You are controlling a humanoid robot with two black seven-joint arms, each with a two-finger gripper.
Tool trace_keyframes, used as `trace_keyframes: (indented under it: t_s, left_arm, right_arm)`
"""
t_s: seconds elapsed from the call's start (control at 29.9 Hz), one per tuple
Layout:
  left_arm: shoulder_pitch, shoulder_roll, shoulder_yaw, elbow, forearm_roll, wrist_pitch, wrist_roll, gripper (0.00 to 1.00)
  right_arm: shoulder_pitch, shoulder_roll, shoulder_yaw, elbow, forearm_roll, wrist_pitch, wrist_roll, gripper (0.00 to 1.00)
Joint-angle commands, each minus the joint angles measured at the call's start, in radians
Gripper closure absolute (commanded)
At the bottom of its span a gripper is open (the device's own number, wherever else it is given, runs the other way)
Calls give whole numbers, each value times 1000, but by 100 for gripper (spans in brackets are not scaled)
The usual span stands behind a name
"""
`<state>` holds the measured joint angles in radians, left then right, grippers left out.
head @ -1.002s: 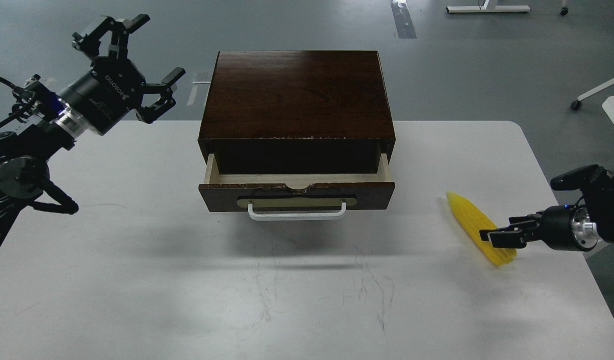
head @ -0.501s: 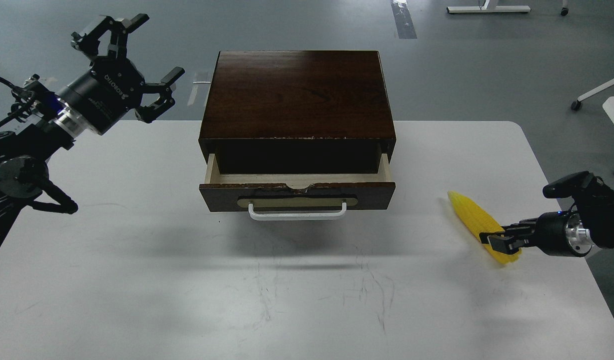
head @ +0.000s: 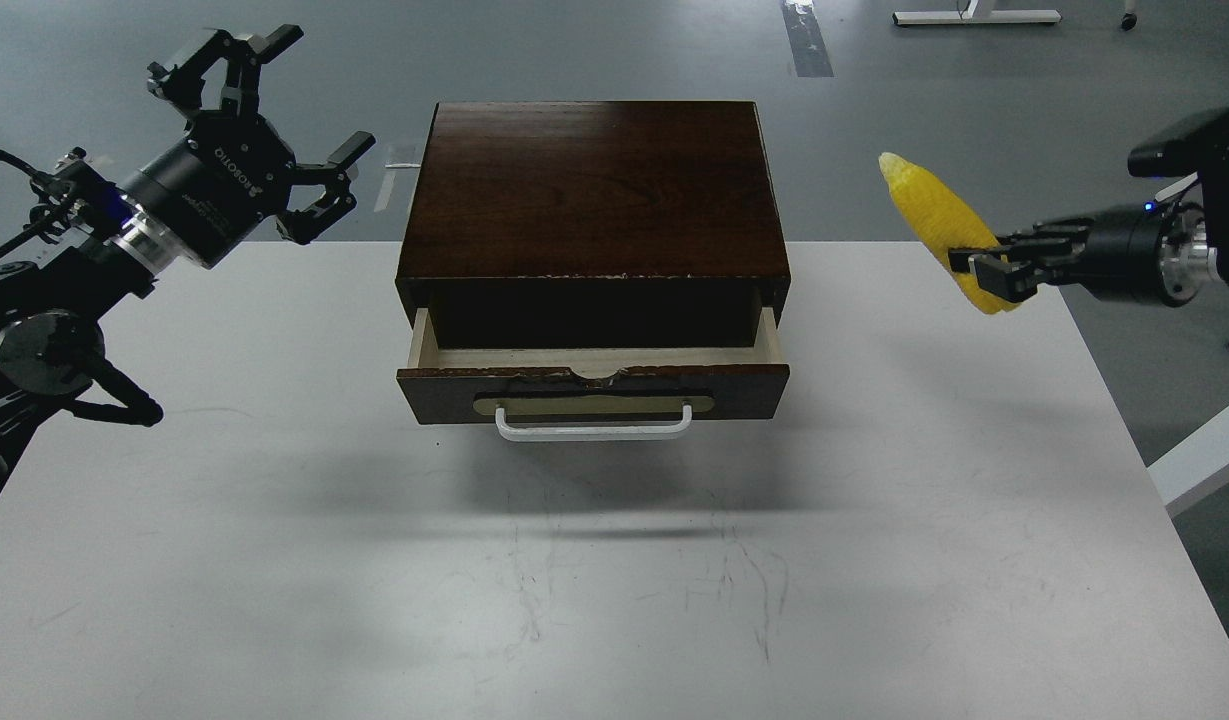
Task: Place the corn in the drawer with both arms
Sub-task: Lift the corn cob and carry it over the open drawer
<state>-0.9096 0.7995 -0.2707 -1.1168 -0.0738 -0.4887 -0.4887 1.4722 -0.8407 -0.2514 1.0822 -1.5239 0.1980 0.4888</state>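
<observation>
Right gripper (head: 989, 272), fingers clamped on the bright yellow ribbed corn ear (head: 939, 215), aloft right of the partly open dark brown wooden drawer (head: 594, 385). Left gripper (head: 264, 125): fingers apart. Grip apparently near one end; corn may pivot and drop.

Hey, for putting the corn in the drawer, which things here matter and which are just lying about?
Belongs to the job:
corn, held up by the right claw
drawer, partly open
left claw, open, raised left of the cabinet

Just around:
white table
white chair legs on the floor behind
</observation>
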Motion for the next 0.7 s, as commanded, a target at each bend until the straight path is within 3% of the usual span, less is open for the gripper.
trace_keyframes:
  t_s: [0.0,0.2,0.37,0.5,0.67]
  left_arm:
    - [0,-3,-2,0,0,0,0,2]
    - [2,-3,-4,0,-1,0,0,2]
    - [0,-2,-5,0,-1,0,0,2]
    - [0,-2,-5,0,-1,0,0,2]
    - [0,0,-5,0,-1,0,0,2]
  right_arm:
    - [227,139,-156,33,105,0,0,100]
    - [401,362,-275,39,174,-3,0,100]
    - [438,495,-318,44,168,-12,0,99]
    - [454,540,-342,64,159,-23,0,99]
    - [476,565,-434,122,12,-146,0,99]
